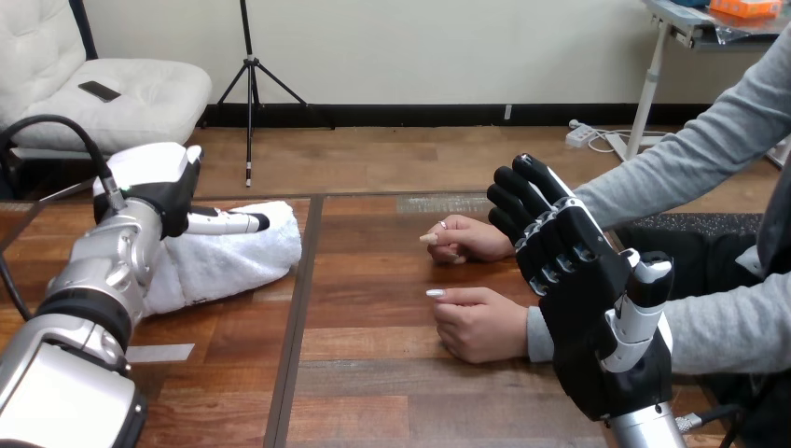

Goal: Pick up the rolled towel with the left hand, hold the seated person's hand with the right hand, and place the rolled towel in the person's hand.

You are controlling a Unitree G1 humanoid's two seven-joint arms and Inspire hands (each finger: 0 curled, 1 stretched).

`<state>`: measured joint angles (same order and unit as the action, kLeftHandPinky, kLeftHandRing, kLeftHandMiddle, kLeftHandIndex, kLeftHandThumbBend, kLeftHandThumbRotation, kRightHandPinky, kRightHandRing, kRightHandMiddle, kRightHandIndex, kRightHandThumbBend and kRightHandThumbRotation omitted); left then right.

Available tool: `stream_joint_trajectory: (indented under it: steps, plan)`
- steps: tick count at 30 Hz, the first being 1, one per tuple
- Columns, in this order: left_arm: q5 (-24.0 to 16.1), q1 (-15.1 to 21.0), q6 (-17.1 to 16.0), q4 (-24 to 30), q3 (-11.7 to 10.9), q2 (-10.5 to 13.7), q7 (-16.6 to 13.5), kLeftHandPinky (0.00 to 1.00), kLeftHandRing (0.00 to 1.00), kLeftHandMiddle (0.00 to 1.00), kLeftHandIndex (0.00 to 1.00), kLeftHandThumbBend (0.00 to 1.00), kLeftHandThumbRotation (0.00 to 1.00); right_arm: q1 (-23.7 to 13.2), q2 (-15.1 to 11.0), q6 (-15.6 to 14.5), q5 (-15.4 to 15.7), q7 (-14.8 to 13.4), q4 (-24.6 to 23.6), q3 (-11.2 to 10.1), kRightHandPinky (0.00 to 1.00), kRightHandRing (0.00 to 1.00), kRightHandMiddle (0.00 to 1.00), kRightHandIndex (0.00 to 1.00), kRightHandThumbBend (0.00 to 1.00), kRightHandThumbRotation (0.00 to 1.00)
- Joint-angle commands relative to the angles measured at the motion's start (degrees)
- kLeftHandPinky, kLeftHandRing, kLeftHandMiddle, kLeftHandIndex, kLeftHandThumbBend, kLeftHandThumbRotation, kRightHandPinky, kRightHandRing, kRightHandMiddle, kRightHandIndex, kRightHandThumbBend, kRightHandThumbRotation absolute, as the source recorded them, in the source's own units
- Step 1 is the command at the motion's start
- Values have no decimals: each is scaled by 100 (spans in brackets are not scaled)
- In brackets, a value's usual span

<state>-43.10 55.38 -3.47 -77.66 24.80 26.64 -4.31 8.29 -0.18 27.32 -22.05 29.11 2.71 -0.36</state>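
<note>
The right hand (pixel 588 308) stands open at the lower right of the frame, fingers straight and raised, just beside the person's lower hand (pixel 480 324), which rests on the table (pixel 373 383). The person's upper hand (pixel 464 239) lies just above it. At mid left, the left hand (pixel 160 187) sits on the rolled towel (pixel 238 261); I cannot tell whether it grips.

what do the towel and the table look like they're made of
Towel: soft white terry cloth, probably cotton. Its surface looks fuzzy and matte, and it slumps in a loose roll. Table: brown wood planks with visible grain and a slight sheen, though it could be a wood-look laminate.
</note>
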Motion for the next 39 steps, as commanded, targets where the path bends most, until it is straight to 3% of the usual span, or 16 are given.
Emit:
stream_joint_trajectory:
  steps: [1, 11, 29, 39]
  plan:
    - [-64, 391, 53, 22, 160, -40, 56, 99, 100, 100, 100, 89, 81, -304, 31, 186, -24, 18, -162, -19, 95, 92, 90, 89, 98, 100]
    - [-91, 370, 131, 12, 301, -96, 139, 99, 100, 100, 100, 94, 84, -316, 31, 207, -30, -1, -162, -31, 94, 92, 90, 89, 97, 100]
    - [-5, 310, 205, -3, 272, -207, 280, 100, 100, 100, 100, 95, 88, -315, 7, 255, -68, 88, -120, -34, 92, 92, 90, 88, 97, 100]
    - [12, 247, 196, 3, 270, -255, 290, 100, 100, 100, 100, 96, 89, -259, 2, 204, 40, -26, -237, -27, 93, 93, 90, 88, 98, 100]
